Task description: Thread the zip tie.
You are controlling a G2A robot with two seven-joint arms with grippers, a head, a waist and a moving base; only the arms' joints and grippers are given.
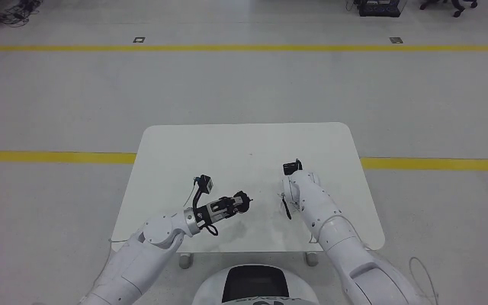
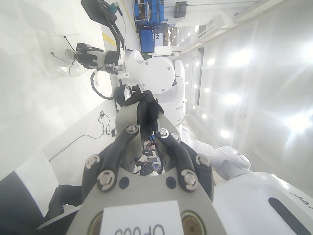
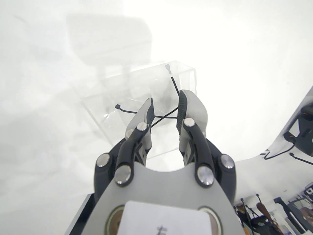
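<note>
Over the middle of the white, round-cornered tabletop [image 1: 229, 145], our right gripper [image 3: 166, 97] points down at a clear, open-topped acrylic box [image 3: 110, 125], its fingers spread apart and holding nothing. Two thin black plastic zip ties [image 3: 129, 111] rest in that box, crossed over each other. The crossing sits in the gap between the open fingers, and one strap also runs just beside the ribbed pad [image 3: 182, 106] of one finger. We cannot tell whether either tie touches a finger. Our left gripper [image 1: 242, 200] hangs level above the near side of the tabletop, apart from the box, with its fingers pressed together. Something dark is bunched at their tips, and we cannot make out what it is. As we judge it, the chief danger lies in the crossing: closing here could pinch both ties at once, or catch one and drag the other out with it. A strap this thin and slick may also roll out of the pads, or be held at such an angle that its tail will not line up with the small slot in the head. The see-through wall is hard to judge, so a finger could knock it and shove the box, shifting the ties. A grip at mid-strap would leave the tail free to flop during threading.
</note>
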